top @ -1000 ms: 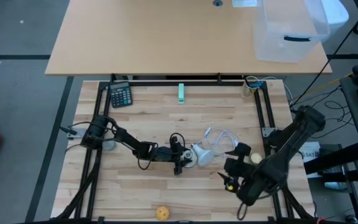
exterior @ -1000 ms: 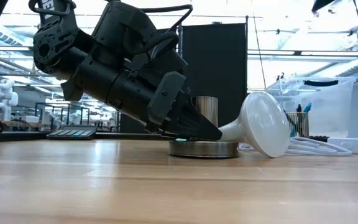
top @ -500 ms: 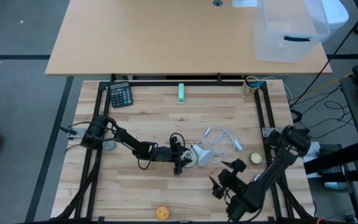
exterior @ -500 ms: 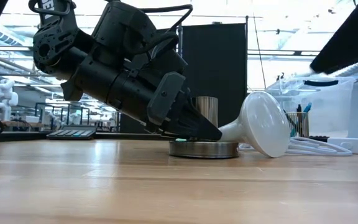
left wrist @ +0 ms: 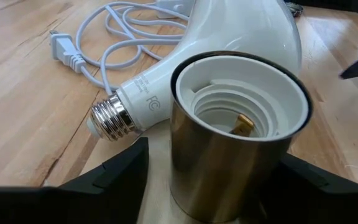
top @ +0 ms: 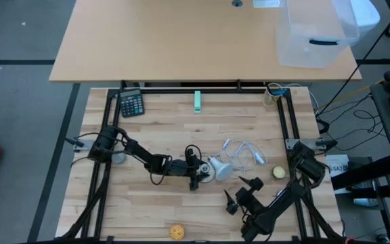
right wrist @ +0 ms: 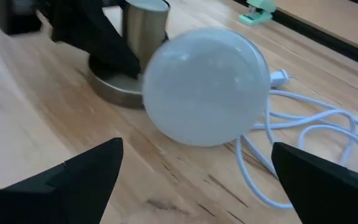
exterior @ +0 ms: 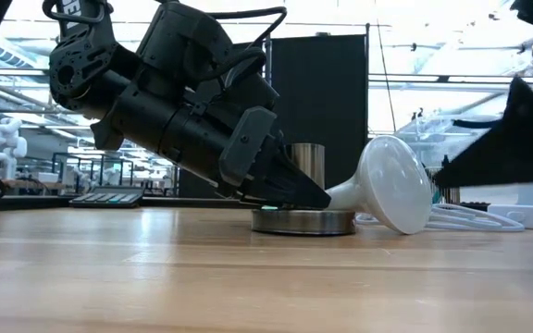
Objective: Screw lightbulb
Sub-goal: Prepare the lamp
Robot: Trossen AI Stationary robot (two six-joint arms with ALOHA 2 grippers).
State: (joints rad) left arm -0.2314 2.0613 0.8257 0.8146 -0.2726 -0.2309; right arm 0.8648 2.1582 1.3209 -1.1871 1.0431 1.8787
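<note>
I count one lightbulb [top: 221, 169] on the bench [top: 181, 129], lying on its side just past the centre toward 3 o'clock, its screw base [left wrist: 107, 118] pointing past the one lamp socket [left wrist: 238, 134], just beside it and not inside. The socket is a brass-coloured cylinder standing upright on a round metal base [exterior: 303, 221].

I see two arms. The left gripper [top: 196, 171] is low at the socket, its jaws set wide on either side of the brass cylinder; I cannot tell whether they touch it. The right gripper [top: 241, 193] hangs near the bulb at about 5 o'clock from it, jaws spread wide and holding nothing, facing the round globe.

There is one white power cord [top: 246, 152] coiled at 3 o'clock from the bulb, one calculator [top: 131, 104] at 10 o'clock, one green clip [top: 198, 101] at 12 o'clock, one yellowish ball, and one small round container.

The bench is light wood inside a black frame. Behind it stands a second table with a clear plastic bin [top: 315, 30].
</note>
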